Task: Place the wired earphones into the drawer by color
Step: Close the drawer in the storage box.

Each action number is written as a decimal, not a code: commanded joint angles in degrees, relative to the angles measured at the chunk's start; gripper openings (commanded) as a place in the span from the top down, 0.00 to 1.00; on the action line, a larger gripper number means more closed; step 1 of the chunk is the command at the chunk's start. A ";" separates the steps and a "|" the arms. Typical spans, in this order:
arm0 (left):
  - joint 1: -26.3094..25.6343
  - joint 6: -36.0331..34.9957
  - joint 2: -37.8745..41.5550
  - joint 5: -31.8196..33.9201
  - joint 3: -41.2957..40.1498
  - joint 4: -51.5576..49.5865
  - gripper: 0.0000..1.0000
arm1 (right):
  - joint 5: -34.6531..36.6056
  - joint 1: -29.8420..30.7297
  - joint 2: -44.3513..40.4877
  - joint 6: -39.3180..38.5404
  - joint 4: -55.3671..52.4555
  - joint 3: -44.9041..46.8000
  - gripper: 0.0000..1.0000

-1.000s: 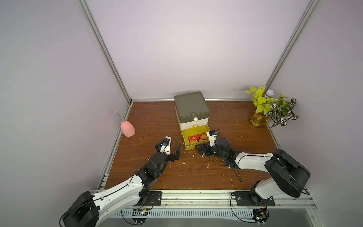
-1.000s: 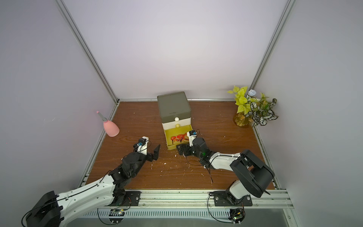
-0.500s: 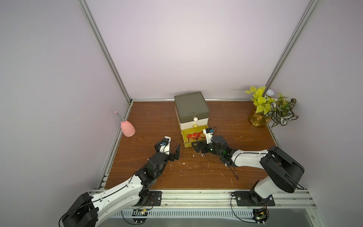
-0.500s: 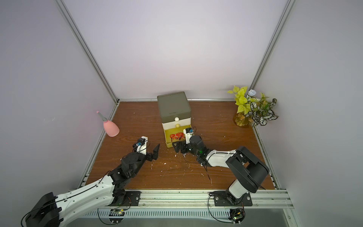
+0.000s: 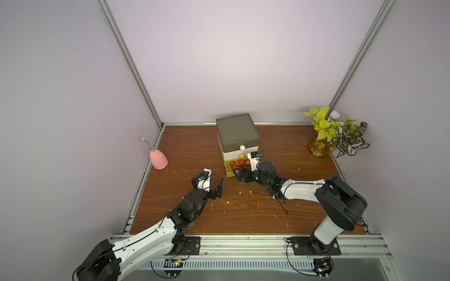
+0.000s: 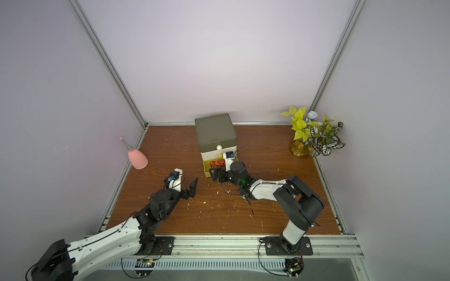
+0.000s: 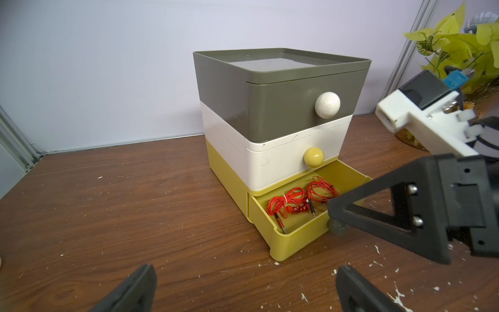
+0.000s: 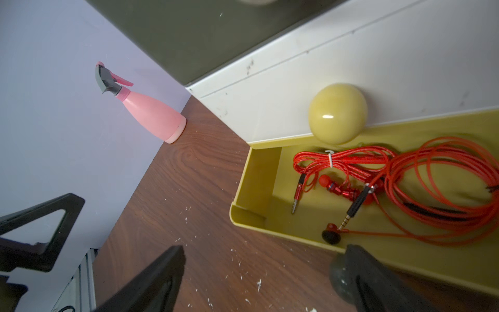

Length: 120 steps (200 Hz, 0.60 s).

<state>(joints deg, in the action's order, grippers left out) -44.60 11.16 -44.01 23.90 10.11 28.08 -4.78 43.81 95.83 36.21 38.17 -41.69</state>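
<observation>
Worktop (image 5: 185, 150) of dark wood grain carries everything, and the drawer box serves as the landmark for what follows; white flecks lie scattered over the wood in front of the box. Drawer box (image 5: 237, 138) stands near the rear wall, three tiers stacked: olive-grey tier (image 7: 272, 97) on top with a white knob (image 7: 327, 104), cream tier (image 7: 280, 159) in the middle with a yellow knob (image 7: 394, 157), both shut; the yellow bottom drawer (image 7: 297, 237) is pulled out towards the arms. Right arm (image 5: 302, 192) reaches in from the box's right front, its right gripper (image 5: 239, 173) just at the front wall of the open drawer; its jaws stand wide apart and hold nothing; in the right wrist view one finger (image 8: 378, 281) sits over the drawer's grey knob (image 8: 339, 281), though whether they touch cannot be told. Left arm (image 5: 151, 233) lies to the box's left front, its left gripper (image 5: 211, 186) well apart from the box above bare wood; its jaws are likewise spread fully and empty. Potted plant (image 5: 333, 132) stands in the corner far to the box's right; pink spray bottle (image 5: 157, 157) stands against the wall to the box's left. Red wired earphones (image 7: 302, 198) lie inside the open yellow drawer as two coiled bundles side by side, one bound with a white tie (image 8: 330, 159), their plugs and earbuds resting on the drawer floor near its front wall.
</observation>
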 commanded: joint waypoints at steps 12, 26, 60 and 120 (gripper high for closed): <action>0.48 0.18 0.68 0.96 -0.70 -0.15 0.01 | 1.18 -0.04 1.60 -0.81 0.06 -2.40 0.01; 0.48 0.18 0.83 1.05 -0.67 -0.22 0.01 | 0.75 -0.09 1.91 -0.83 0.30 -2.65 0.01; 0.48 0.18 0.94 1.04 -0.77 -0.13 0.01 | 0.94 -0.13 2.10 -0.71 0.34 -2.60 0.01; 0.48 0.19 0.97 1.02 -0.79 -0.18 0.01 | 1.96 -1.08 4.13 -2.10 0.32 -4.33 0.01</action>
<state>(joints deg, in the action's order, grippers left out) -44.60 11.16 -43.55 24.29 10.11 28.08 -4.38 43.40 98.78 35.73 37.54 -43.48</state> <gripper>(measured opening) 0.993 0.991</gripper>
